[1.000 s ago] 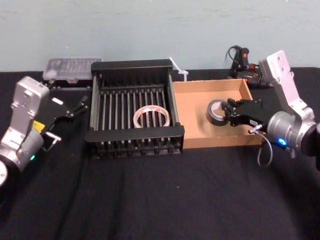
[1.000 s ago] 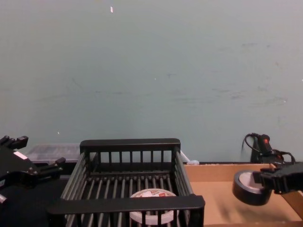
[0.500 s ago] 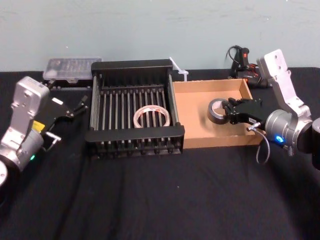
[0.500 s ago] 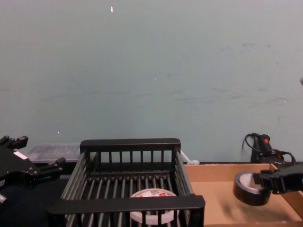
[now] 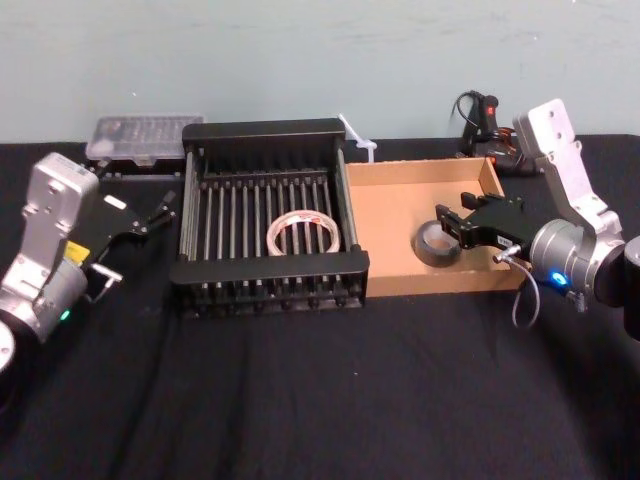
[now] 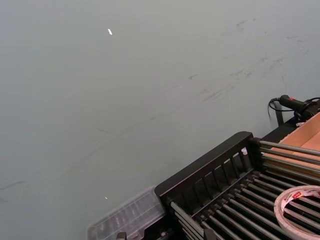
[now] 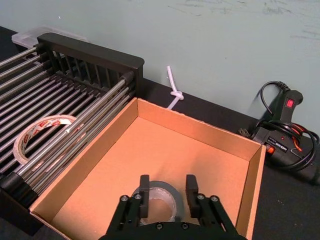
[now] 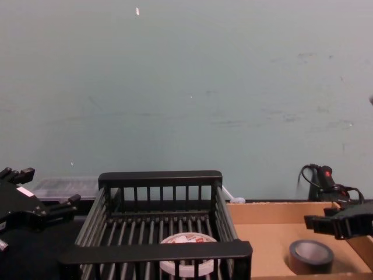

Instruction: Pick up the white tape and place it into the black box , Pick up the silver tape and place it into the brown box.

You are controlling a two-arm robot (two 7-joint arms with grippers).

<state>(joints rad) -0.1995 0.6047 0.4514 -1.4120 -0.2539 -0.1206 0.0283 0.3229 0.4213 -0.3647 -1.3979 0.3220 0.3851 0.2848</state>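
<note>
- White tape [image 5: 300, 232] lies flat on the slatted bottom of the black box [image 5: 270, 265], well apart from the left gripper [image 5: 150, 213]
- Left gripper is parked left of the black box, above the table, with fingers spread and nothing between them
- Silver tape [image 5: 436, 244] lies flat on the floor of the brown box [image 5: 420, 170], towards its right half
- Right gripper [image 5: 458, 225] hangs just above the silver tape with fingers spread; the chest view shows a gap between gripper [image 8: 319, 224] and roll [image 8: 311, 255]
- Change from half a second ago: the silver tape was then pinched in the right gripper and held clear of the floor; it now rests on the cardboard, released
- White tape and left gripper are unchanged in position
- Contents: black box holds the white tape; brown box, touching it on the right, holds the silver tape
</note>
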